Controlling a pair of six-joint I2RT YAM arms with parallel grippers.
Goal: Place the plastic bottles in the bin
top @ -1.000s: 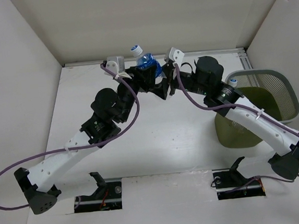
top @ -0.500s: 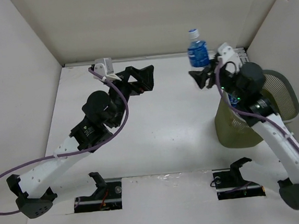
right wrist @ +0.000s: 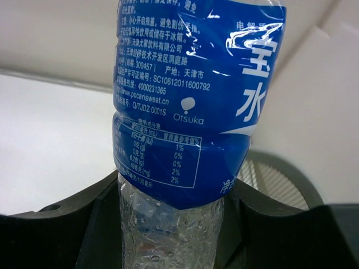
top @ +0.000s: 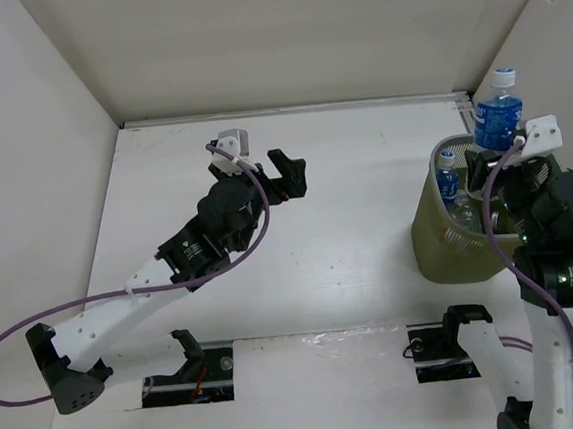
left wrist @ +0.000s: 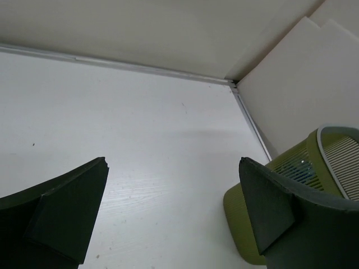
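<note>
Okay, left arm: I see it reaching over the left half of the table (top: 351,259), with a purple cable (top: 7,344) looping off it.
left gripper (top: 291,177): jaws spread wide, nothing in them. Its own camera (left wrist: 168,213) shows only bare white table between the fingers (left wrist: 67,218).
bin (top: 440,251): olive with a grey mesh upper wall, standing upright on the right side of the table, just beside the right arm. From the left wrist I get it (left wrist: 247,224) low right, past the right finger.
bottle in bin (top: 448,175): one stands cap up against the left inner wall. I see more clear plastic lower down but can't count it.
right gripper (top: 496,159): clamped on the lower, clear part of the held bottle. In the wrist view (right wrist: 168,235) both fingers hug its sides.
held bottle (top: 499,116): blue label, white cap, upright with the cap up. The wrist view (right wrist: 185,112) shows the label's print close up.
position: from the top camera the held bottle overlaps the bin's far rim. The wrist view shows the mesh (right wrist: 275,179) behind it, low right. I can't tell how high it sits over the opening.
</note>
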